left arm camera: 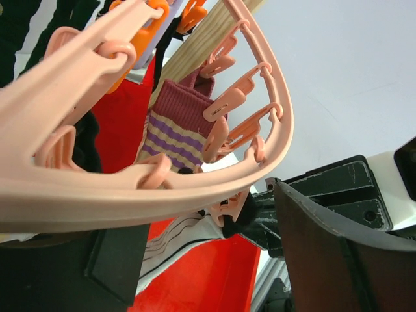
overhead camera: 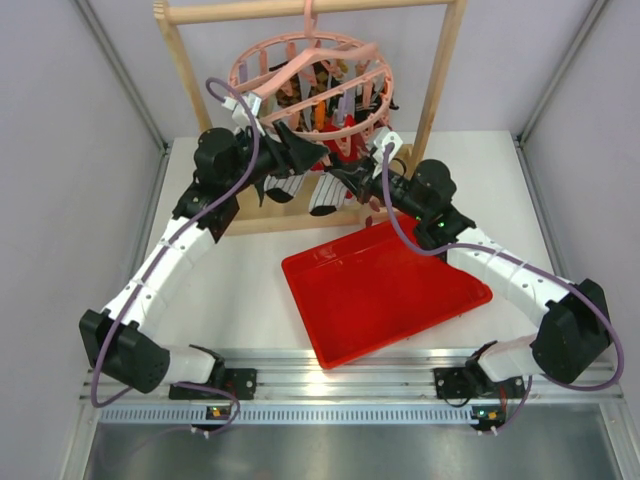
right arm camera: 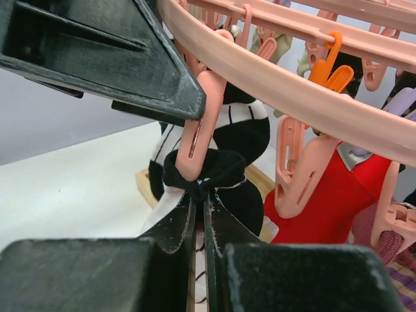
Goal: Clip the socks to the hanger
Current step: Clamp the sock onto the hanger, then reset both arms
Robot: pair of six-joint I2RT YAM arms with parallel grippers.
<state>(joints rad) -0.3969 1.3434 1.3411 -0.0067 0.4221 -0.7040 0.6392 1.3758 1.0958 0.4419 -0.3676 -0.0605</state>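
The pink round hanger [overhead camera: 310, 75] hangs from the wooden rack, with both grippers under its rim. In the right wrist view my right gripper [right arm camera: 203, 195] is shut on the black cuff of a white pinstriped sock [right arm camera: 224, 170]. A pink peg [right arm camera: 195, 133] sits on that cuff. A second pinstriped sock [right arm camera: 250, 123] hangs just behind. In the left wrist view my left gripper [left arm camera: 195, 224] has its jaws wide apart, with the hanger ring [left arm camera: 195, 179] and a peg [left arm camera: 235, 209] between them. The sock [left arm camera: 172, 244] hangs below. Both socks dangle in the top view [overhead camera: 300, 190].
A red tray [overhead camera: 380, 290] lies on the table in front of the wooden rack frame [overhead camera: 440, 80]. A red sock [right arm camera: 325, 195] and a maroon striped sock [left arm camera: 179, 123] hang on other pegs. Several orange and pink pegs crowd the ring.
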